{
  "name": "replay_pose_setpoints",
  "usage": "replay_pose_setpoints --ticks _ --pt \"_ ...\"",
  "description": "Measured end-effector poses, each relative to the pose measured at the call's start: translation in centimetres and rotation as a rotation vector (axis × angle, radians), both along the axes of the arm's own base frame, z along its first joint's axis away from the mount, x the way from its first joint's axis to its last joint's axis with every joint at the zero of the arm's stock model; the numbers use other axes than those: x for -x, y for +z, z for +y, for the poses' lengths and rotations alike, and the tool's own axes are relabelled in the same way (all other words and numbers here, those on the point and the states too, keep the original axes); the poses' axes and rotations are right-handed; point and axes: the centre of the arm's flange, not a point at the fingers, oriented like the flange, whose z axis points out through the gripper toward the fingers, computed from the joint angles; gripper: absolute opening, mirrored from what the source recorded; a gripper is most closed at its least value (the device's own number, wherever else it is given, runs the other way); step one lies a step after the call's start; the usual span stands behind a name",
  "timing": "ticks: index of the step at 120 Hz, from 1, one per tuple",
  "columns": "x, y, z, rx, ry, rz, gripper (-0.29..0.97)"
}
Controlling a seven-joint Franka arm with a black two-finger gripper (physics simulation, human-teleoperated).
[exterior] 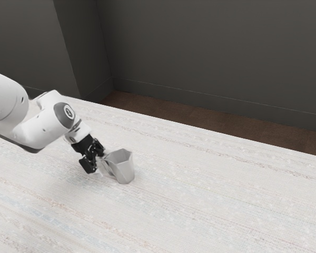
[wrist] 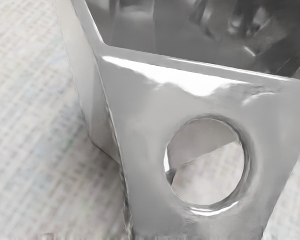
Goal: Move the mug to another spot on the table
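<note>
Mug [exterior: 122, 164] on the counter [exterior: 226, 200], toward its edge at the exterior view's left, handle [wrist: 140, 165] turned to the tool [exterior: 95, 162]. Tool against handle; clamped or wide, cannot tell. Likely grasping step. Next: firm hold, lift clear, carry to open counter.

Your arm [exterior: 21, 118] runs off the exterior view's left edge. The gripper [exterior: 96, 159] covers the mug's [exterior: 121, 165] side facing it; contact there is too small to judge.
</note>
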Motion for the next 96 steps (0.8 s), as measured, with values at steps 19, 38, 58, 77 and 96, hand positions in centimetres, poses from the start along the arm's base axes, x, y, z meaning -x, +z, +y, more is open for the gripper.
replay_pose_setpoints --ticks 19,38,58,77,96 --pt "0.5 -0.2 1.9 0.001 0.024 0.005 0.67" --pt "1.4 -0.7 4.9 0.003 0.068 0.015 0.67" --pt "2.3 -0.8 7.9 0.002 0.112 0.015 0.68" --pt "1.8 1.8 9.4 -0.057 0.095 -0.005 0.68" --pt "0.6 5.8 10.2 -0.213 0.034 0.033 0.68"
